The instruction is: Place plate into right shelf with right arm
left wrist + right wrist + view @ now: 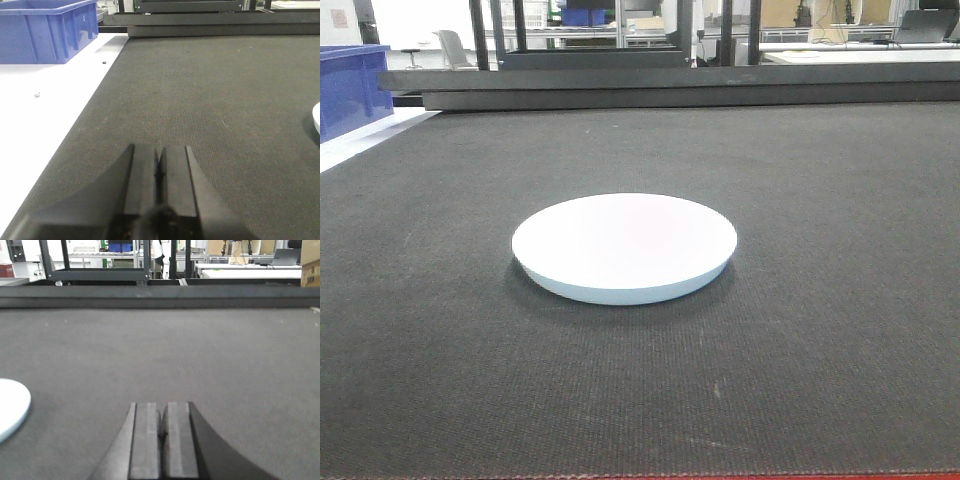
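The plate [625, 245] was seen flat, mid-mat [840, 330]; the right gripper [162, 415], off to its right, was pressed closed, empty; the left gripper [159, 162] was likewise closed on nothing.

Plain white on the round shallow plate [624, 245]; dark grey fine-woven texture on the matted surface [820, 350]; solid blue on the ribbed plastic bin [45, 30].

Setting: a lab or workshop hall is showing beyond the bench [420, 400].
Bench surface: a dark woven mat [840, 380] is covering it.
Storage: a blue plastic bin [45, 30] is sitting at the left; metal racks [100, 274] are standing behind.
Workstations: white desks [250, 272] are carrying a laptop [286, 256].
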Motion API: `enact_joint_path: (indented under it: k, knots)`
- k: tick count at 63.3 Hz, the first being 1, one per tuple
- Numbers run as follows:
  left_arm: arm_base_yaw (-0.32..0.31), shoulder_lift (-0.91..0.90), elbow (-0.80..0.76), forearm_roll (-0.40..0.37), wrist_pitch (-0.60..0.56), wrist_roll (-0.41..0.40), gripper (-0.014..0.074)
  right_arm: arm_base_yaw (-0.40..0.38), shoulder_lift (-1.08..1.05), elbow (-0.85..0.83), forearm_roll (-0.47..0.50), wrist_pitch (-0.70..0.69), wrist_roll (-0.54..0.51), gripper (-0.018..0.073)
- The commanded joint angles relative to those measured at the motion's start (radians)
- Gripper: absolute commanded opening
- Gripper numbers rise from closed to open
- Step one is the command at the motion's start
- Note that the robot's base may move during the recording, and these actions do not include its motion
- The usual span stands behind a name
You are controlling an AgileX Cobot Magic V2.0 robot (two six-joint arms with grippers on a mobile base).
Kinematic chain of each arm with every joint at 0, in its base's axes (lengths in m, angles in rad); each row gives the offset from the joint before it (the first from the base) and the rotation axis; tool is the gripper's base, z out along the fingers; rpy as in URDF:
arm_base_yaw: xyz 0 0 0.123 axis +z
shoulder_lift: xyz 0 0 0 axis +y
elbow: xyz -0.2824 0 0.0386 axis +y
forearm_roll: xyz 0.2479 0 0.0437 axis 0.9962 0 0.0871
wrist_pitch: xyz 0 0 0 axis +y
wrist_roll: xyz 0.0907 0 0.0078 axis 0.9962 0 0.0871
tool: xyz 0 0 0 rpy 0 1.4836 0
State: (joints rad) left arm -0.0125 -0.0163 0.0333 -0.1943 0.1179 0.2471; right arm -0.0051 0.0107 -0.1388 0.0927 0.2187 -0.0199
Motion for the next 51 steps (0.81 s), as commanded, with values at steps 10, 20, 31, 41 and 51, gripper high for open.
enact_joint_path:
  k: [10,20,31,41,51]
  knots:
    - [0.001,-0.011,0.006,-0.006,-0.085,-0.003,-0.0047,0.002,0.254,-0.290,-0.024,0.098,0.004,0.0356]
    - [0.001,-0.011,0.006,-0.006,-0.085,-0.003,-0.0047,0.050,0.471,-0.420,-0.051,0.131,0.004,0.0531]
    - [0.001,-0.011,0.006,-0.006,-0.085,-0.003,-0.0047,0.170,0.736,-0.602,-0.061,0.197,0.004,0.0531]
    - [0.001,-0.011,0.006,-0.006,-0.085,-0.003,-0.0047,0.292,0.984,-0.793,-0.074,0.281,0.079,0.0526]
    - [0.001,-0.011,0.006,-0.006,-0.085,-0.003,-0.0047,0.382,1.224,-0.974,-0.128,0.377,0.200,0.0522]
